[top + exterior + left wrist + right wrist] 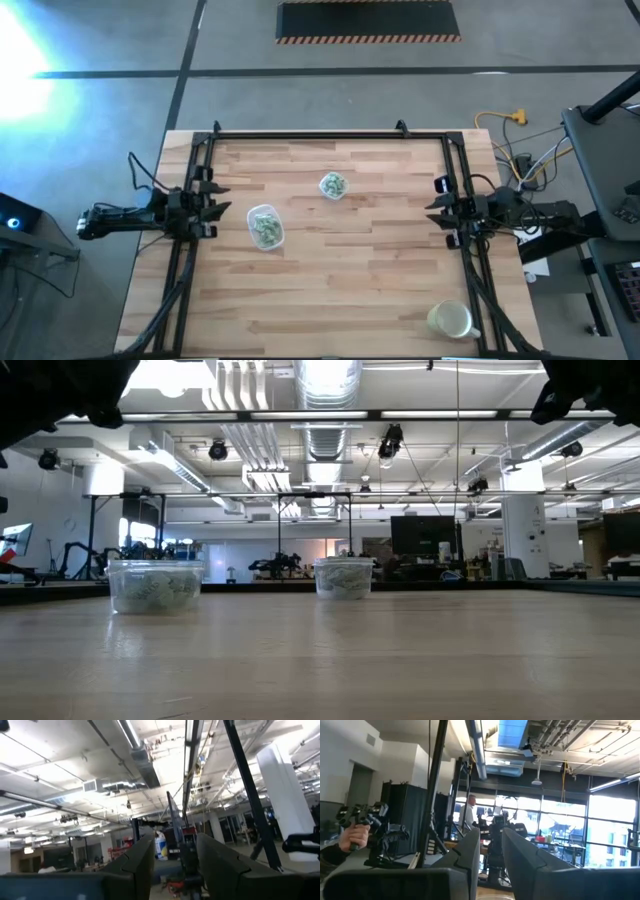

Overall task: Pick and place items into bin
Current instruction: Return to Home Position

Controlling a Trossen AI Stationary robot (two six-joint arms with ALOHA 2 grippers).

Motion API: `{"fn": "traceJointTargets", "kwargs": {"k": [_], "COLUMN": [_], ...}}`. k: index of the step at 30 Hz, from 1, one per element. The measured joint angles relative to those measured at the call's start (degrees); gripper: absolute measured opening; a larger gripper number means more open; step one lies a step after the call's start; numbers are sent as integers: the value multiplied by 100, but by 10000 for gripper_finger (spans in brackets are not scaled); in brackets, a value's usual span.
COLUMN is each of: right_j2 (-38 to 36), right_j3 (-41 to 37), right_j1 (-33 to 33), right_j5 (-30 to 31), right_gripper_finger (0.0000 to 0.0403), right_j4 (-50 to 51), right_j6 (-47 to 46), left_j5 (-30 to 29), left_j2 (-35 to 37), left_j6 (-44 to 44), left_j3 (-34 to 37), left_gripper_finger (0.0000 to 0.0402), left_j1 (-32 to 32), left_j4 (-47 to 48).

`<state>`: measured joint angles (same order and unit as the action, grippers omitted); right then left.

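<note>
The items, small pale green-and-white pieces, lie inside two clear containers that stand on the wooden table. One is a rounded-rectangular tub (265,226) (155,586) left of centre. The other is a smaller round tub (332,185) (344,577) farther back. I cannot tell which one is the bin. My left gripper (224,210) (175,865) hovers at the table's left side, raised and pointing toward the middle, open with nothing between its fingers. My right gripper (431,208) (491,854) hovers at the right side, also raised, with a narrower gap and nothing in it.
A pale yellowish cup (450,320) stands near the table's near right corner. Black frame rails (330,136) run along the far edge and both sides. Beyond the table, a person's hand (354,836) holds a control handle, and another person (468,815) stands farther off.
</note>
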<state>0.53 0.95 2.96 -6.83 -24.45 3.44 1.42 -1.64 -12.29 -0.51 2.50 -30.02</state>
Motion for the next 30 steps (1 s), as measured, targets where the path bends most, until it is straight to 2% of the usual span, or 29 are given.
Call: {"fn": "traceJointTargets", "kwargs": {"k": [16, 24, 27, 30], "right_j2": [303, 400, 409, 402], "right_j3": [-44, -44, -44, -44], "right_j1": [2, -2, -2, 1], "right_j5": [137, 1541, 1603, 1407], "right_gripper_finger": [73, 73, 73, 73], "right_j4": [114, 287, 389, 461], "right_j6": [-66, -826, -791, -737], "left_j5": [-8, -11, -12, -12], "left_j2": [-8, -8, -8, -8], "left_j6": [10, 13, 13, 13], "left_j3": [9, 13, 13, 11], "left_gripper_finger": [132, 132, 132, 132], "left_j1": [0, 0, 0, 0], "left_j4": [48, 50, 49, 50]}}
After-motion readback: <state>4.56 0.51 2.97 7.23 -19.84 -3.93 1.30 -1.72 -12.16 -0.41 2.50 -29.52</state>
